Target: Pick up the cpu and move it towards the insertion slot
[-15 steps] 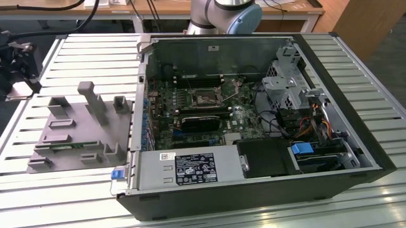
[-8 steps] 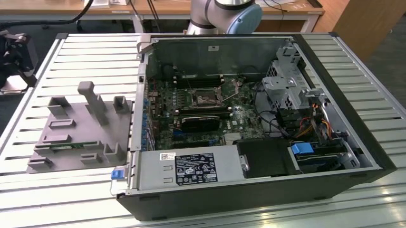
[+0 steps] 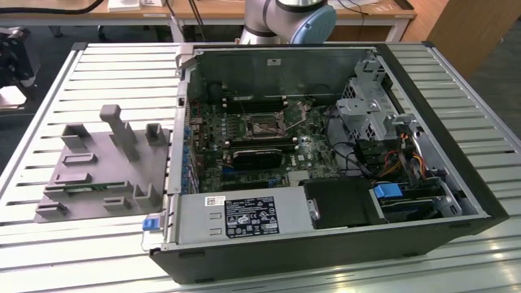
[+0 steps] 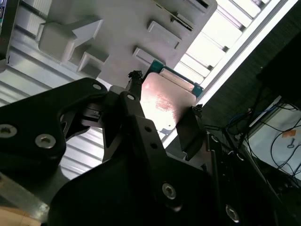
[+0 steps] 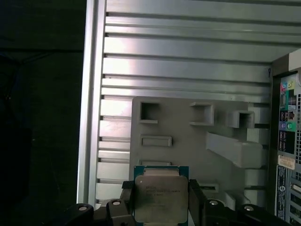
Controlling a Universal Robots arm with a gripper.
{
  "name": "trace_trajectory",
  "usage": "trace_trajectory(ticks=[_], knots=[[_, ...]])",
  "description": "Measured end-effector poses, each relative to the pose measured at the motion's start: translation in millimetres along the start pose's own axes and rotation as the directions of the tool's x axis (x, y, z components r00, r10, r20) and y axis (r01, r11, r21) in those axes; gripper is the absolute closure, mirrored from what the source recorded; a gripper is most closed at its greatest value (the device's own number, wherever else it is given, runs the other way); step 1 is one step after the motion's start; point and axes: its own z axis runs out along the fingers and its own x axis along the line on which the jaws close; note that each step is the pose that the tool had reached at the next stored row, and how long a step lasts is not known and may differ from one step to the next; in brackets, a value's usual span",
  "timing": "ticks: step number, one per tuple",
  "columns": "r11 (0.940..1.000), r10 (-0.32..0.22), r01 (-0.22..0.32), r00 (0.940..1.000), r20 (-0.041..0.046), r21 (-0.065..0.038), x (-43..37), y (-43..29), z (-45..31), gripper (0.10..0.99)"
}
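The cpu (image 5: 161,197), a flat square chip with a shiny metal top and green edge, sits between my gripper's (image 5: 161,207) black fingers (image 5: 126,203), which are shut on its two sides. In the second wrist view the cpu (image 4: 165,101) shows the same grip, with the gripper (image 4: 164,115) closed around it. It hangs high above the grey parts holder (image 5: 188,141), near that holder's edge. The insertion slot (image 3: 262,125), a silver-framed socket with a dark centre, lies on the green board inside the open computer case (image 3: 189,110), to the exterior view's right of the grey parts holder (image 3: 97,177).
A black heatsink block (image 3: 254,160) lies just in front of the socket. The grey power supply (image 3: 244,217) and drive bays (image 3: 374,116) line the case. Upright pegs (image 3: 122,131) stand on the holder. The slatted metal table (image 3: 106,67) ends at an edge (image 5: 91,94).
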Motion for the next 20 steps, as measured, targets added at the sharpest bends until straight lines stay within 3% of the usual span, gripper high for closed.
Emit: trace_trajectory(ticks=[14,16,20], knots=[[1.0,0.0,0.0,1.0,0.0018,0.0,-0.1,0.8,-39.0,0.545],[1.0,0.0,0.0,1.0,0.0018,0.0,-0.2,0.9,-42.9,0.545],[1.0,0.0,0.0,1.0,0.0021,0.0,-0.2,0.9,-43.5,0.545]])
